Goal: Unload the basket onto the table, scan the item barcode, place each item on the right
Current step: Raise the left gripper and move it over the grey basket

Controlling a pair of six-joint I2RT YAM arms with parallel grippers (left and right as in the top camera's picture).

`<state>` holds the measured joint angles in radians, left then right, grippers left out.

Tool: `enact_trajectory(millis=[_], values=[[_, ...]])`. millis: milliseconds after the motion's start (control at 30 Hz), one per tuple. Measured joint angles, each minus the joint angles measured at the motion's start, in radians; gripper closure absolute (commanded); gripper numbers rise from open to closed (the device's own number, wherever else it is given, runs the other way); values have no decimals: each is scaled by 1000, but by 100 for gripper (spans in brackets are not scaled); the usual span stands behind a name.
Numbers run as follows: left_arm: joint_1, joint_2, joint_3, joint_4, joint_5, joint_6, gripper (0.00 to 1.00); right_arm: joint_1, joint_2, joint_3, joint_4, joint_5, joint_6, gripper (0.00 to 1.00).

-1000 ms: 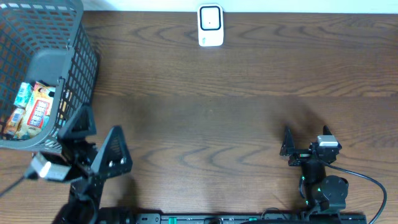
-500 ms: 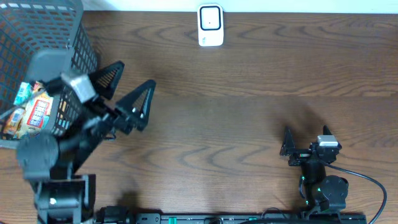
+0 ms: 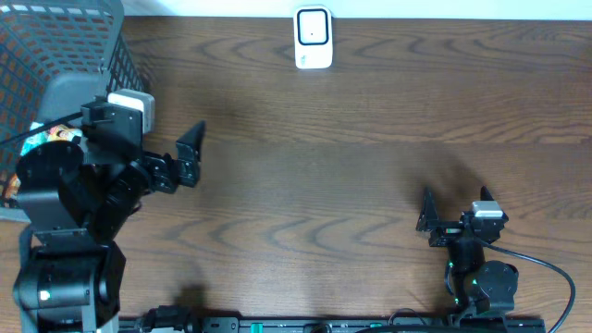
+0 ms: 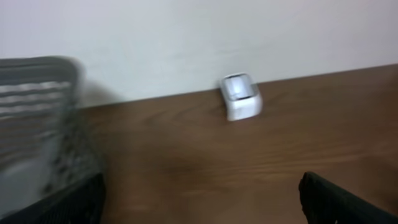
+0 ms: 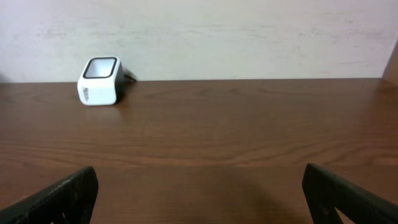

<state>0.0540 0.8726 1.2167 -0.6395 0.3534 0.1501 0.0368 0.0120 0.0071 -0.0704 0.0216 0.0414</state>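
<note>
Nothing was scanned: left hand (image 3: 180,159) and right hand (image 3: 455,207) stood apart, empty, the basket (image 3: 65,37) beside the left, the scanner (image 3: 313,38) ahead.

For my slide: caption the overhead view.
Open left gripper beside the basket; right gripper open near front edge; scanner at back.

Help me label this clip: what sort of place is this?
Probably a mock shop checkout set up indoors: a grey mesh shopping basket and a small white barcode scanner on a wooden table.
</note>
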Motion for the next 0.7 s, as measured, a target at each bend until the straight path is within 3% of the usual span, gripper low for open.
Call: enact_trajectory(millis=[233, 533, 700], values=[[72, 121, 111, -62, -133, 60, 2, 0, 0, 0, 0, 0, 0, 1], [236, 273, 336, -161, -162, 68, 2, 0, 0, 0, 0, 0, 0, 1], [356, 321, 375, -162, -171, 68, 2, 0, 0, 0, 0, 0, 0, 1]])
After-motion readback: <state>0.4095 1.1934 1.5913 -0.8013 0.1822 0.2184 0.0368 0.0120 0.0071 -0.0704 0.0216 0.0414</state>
